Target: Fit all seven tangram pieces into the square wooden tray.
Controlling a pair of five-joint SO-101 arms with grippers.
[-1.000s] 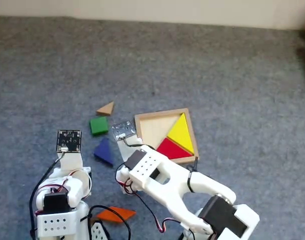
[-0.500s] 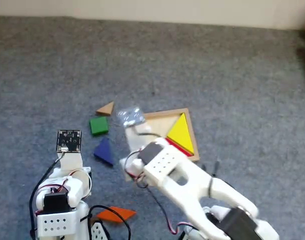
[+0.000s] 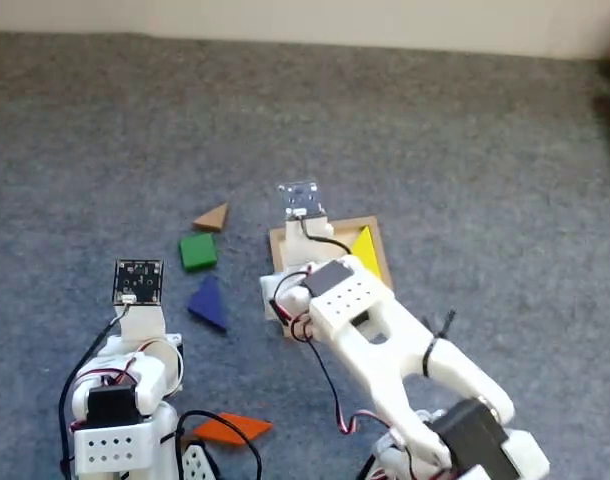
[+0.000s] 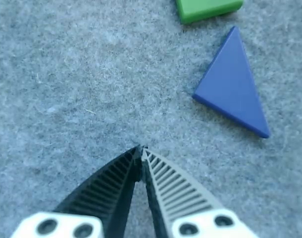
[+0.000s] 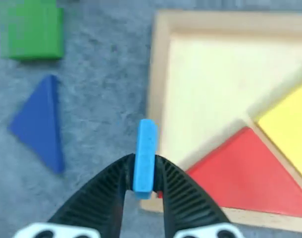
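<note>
My right gripper (image 5: 144, 186) is shut on a light blue piece (image 5: 145, 153) held on edge, just above the near left rim of the square wooden tray (image 5: 159, 74). A red triangle (image 5: 250, 171) and a yellow triangle (image 5: 289, 124) lie flat inside the tray. In the high view the right arm (image 3: 370, 330) covers most of the tray (image 3: 281, 240), leaving part of the yellow triangle (image 3: 366, 250) showing. My left gripper (image 4: 141, 151) is shut and empty, low over the carpet near the dark blue triangle (image 4: 233, 87) and the green square (image 4: 208, 9).
On the grey carpet left of the tray lie a tan triangle (image 3: 212, 217), the green square (image 3: 198, 251) and the dark blue triangle (image 3: 208, 303). An orange piece (image 3: 230, 428) lies between the arm bases, under a black cable. The left arm (image 3: 125, 380) stands at the lower left.
The right arm has swung to the right and farther out, from beside the tray's left edge to over the tray. The left arm has stayed still.
</note>
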